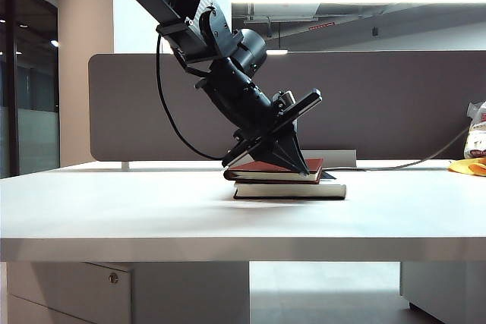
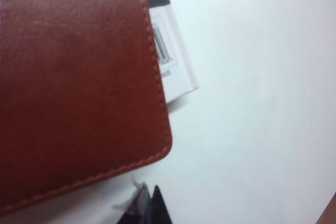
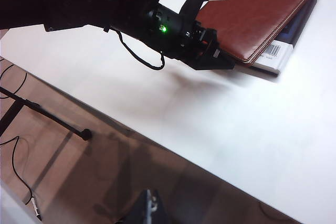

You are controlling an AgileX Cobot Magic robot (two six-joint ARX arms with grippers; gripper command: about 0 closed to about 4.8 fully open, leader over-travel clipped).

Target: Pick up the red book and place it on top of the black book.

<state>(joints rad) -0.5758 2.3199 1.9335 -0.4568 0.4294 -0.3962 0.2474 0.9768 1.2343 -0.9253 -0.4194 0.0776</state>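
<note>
Because the dark red leather-like book (image 1: 275, 169) already lay on the black-covered white-edged book (image 1: 289, 190) at frame centre, the left gripper (image 1: 304, 168) sat closed beside its edge, while the right gripper (image 3: 148, 211), at the lower edge of its wrist view, could not be read.

Left arm (image 1: 220, 51) slanting down from upper left, left gripper (image 1: 292, 158) closed at red book's edge, red book atop black book (image 1: 288, 190), offset left, stack mid white table (image 1: 152, 210), grey partition (image 1: 395, 104) behind, right gripper not in shot
</note>
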